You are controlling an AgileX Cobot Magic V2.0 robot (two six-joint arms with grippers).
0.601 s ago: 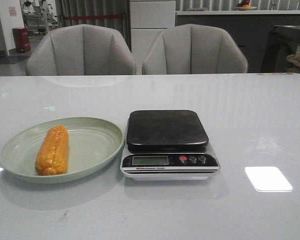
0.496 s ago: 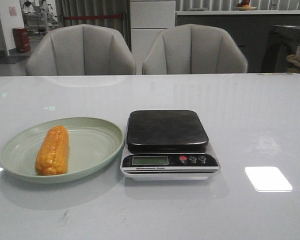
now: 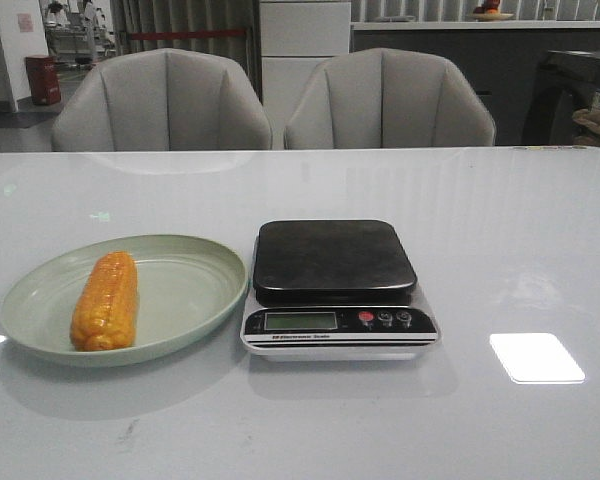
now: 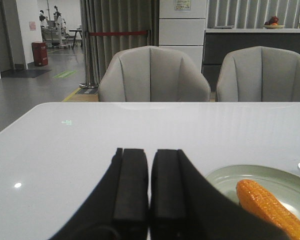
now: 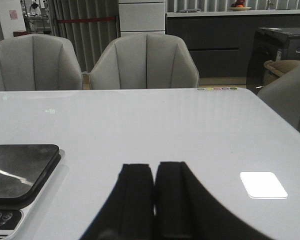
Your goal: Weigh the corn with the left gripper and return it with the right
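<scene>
The orange-yellow corn (image 3: 106, 300) lies lengthwise on the left part of a pale green plate (image 3: 185, 290) at the table's front left. A kitchen scale (image 3: 337, 287) with a bare dark platform stands just right of the plate. No gripper shows in the front view. In the left wrist view my left gripper (image 4: 150, 155) is part open and empty, high over the table, with the corn (image 4: 270, 206) and plate (image 4: 260, 176) to its side. In the right wrist view my right gripper (image 5: 154, 169) is part open and empty, with the scale (image 5: 17, 172) off to its side.
Two grey chairs (image 3: 165, 100) stand behind the table's far edge. A bright light patch (image 3: 536, 357) reflects on the glossy white table right of the scale.
</scene>
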